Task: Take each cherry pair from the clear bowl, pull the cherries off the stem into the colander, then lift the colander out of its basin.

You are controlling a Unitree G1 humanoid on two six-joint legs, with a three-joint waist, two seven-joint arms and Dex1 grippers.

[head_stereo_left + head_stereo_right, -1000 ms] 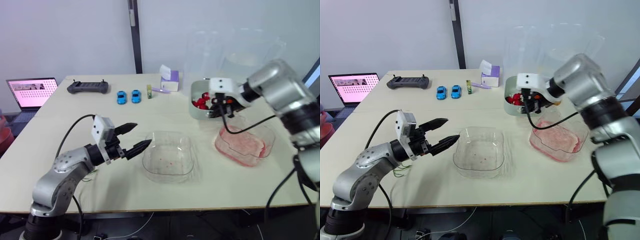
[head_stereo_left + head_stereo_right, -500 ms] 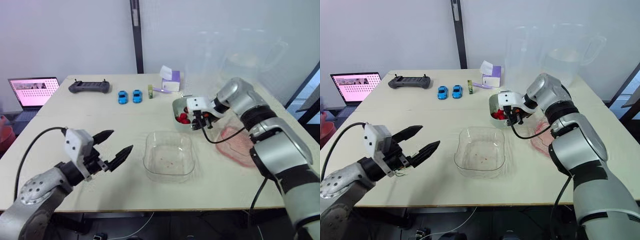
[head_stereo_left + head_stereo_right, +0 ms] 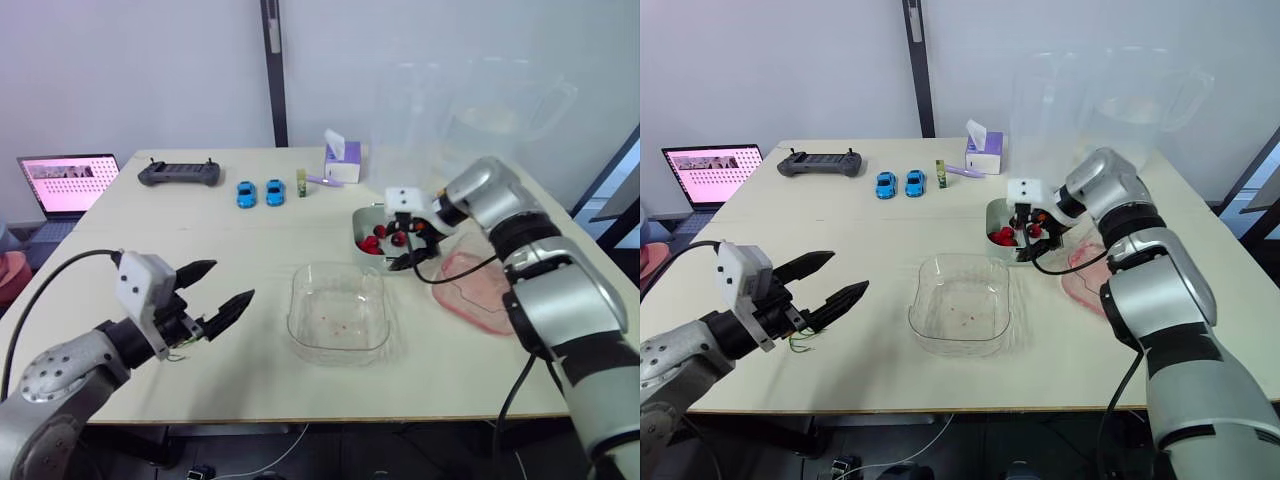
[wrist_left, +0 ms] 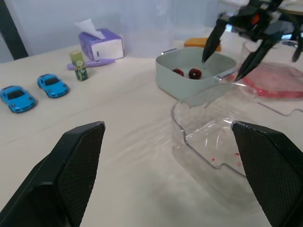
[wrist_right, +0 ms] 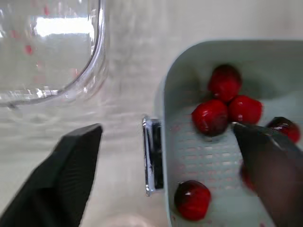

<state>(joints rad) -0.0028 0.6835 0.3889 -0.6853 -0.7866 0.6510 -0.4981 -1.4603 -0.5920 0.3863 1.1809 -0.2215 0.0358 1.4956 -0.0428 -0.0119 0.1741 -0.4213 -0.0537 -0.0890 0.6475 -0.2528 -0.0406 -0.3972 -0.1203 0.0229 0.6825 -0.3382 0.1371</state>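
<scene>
Left eye view: colander (image 3: 358,241) upright

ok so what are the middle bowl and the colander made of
Bowl: probably clear glossy plastic; the table shows through and its rim glints. Colander: likely matte pale plastic, with moulded slots in its floor; cannot be sure.

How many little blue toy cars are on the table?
2. Left car sits nearer the black controller; right car nearer the small green box. None seem hidden.
</scene>
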